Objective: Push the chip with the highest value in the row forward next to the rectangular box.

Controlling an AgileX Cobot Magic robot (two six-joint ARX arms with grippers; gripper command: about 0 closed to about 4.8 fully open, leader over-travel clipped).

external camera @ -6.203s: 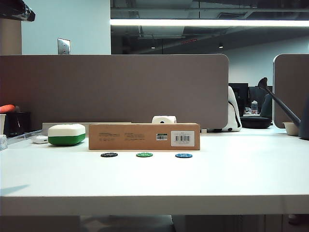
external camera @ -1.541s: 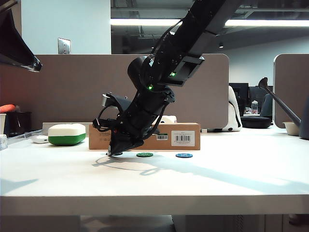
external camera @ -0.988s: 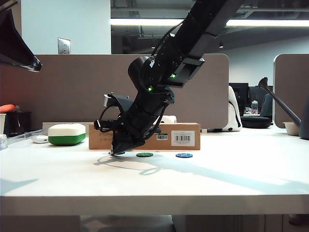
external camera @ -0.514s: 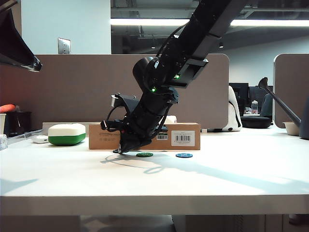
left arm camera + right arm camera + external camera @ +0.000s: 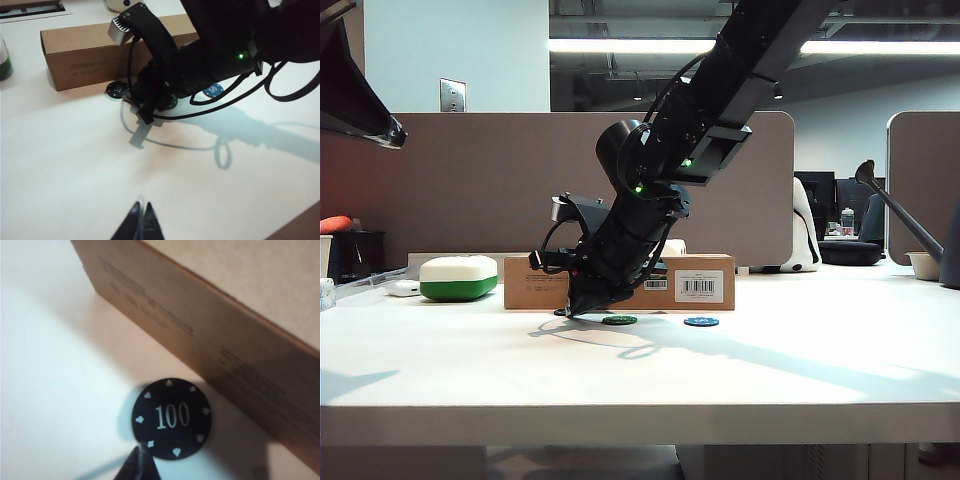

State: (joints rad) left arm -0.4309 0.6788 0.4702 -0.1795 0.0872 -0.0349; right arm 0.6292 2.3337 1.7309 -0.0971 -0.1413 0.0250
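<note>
The black chip (image 5: 172,418), marked 100, lies flat on the white table a small gap from the side of the brown rectangular box (image 5: 225,315). My right gripper (image 5: 141,454) is shut, with its tip touching the chip's edge on the side away from the box. In the exterior view that gripper (image 5: 567,314) is down at the table in front of the box (image 5: 620,282) and hides part of the chip. The green chip (image 5: 619,320) and blue chip (image 5: 701,321) still lie in the row. My left gripper (image 5: 141,209) hangs shut and empty over bare table, well back from the chip (image 5: 118,90).
A white-and-green rounded case (image 5: 458,278) stands left of the box. The right arm (image 5: 720,90) slants down from the upper right across the table. A grey partition (image 5: 470,180) closes the back. A dark watering can (image 5: 910,225) stands at the far right.
The right gripper came down on the left end of the row. It has since slid right and toward the box, and the black chip has left the row for a spot by the box.
</note>
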